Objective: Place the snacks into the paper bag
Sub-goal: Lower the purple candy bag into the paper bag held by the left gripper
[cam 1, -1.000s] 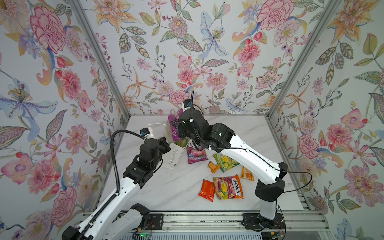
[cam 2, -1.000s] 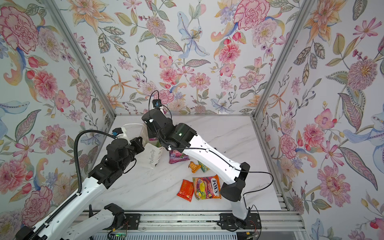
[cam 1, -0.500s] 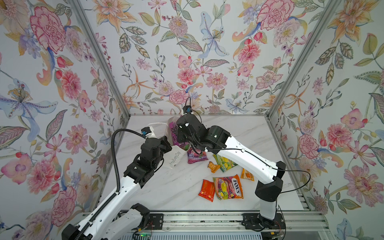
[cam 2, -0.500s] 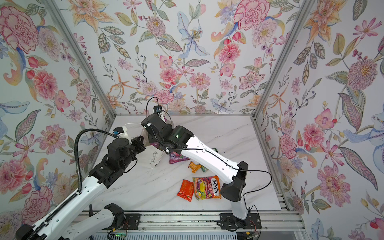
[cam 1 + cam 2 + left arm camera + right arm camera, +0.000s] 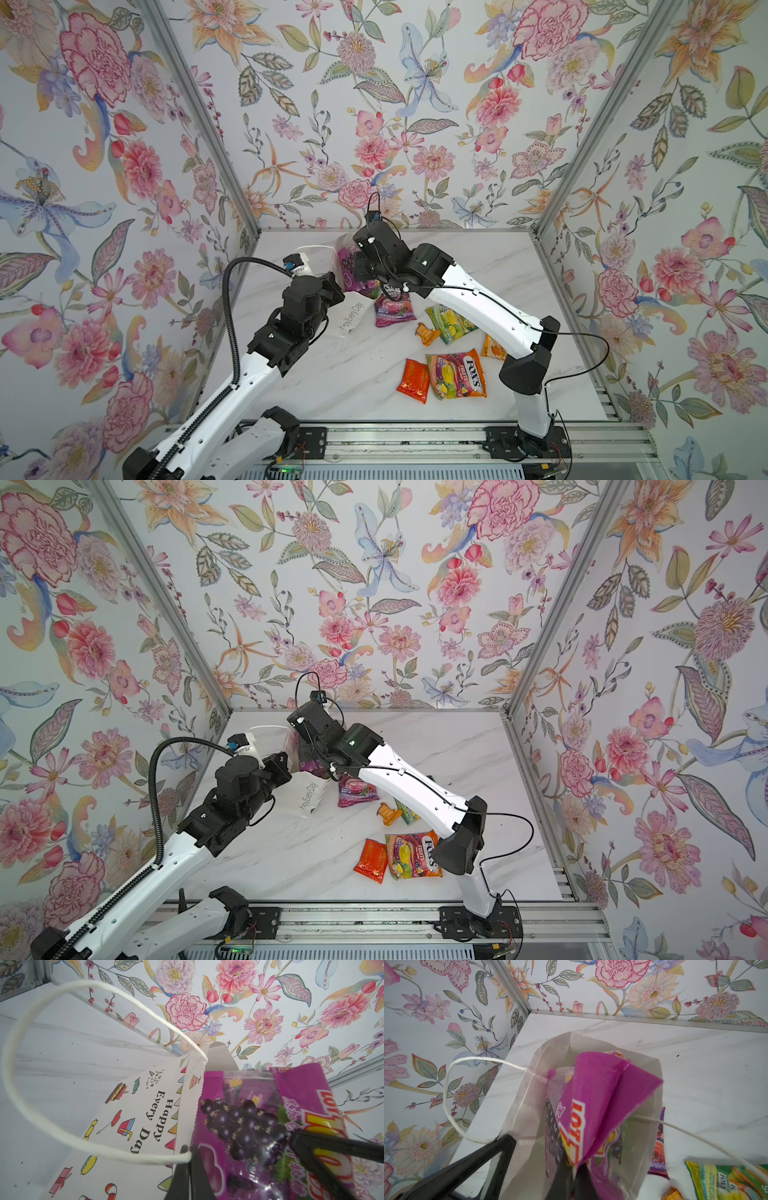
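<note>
Right wrist: right gripper clamped tight on purple grape pack.

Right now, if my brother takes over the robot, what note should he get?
The left gripper is shut on the bag rim, holding it open.
The right gripper is shut on the grape pack, which is partway into the bag's mouth.
On the table: purple FOX'S, green FOX'S, orange FOX'S, and three sachets.
Done: nothing I can confirm; the bag's depths are hidden.
Left: release the grape pack, then bag the six loose snacks.
</note>
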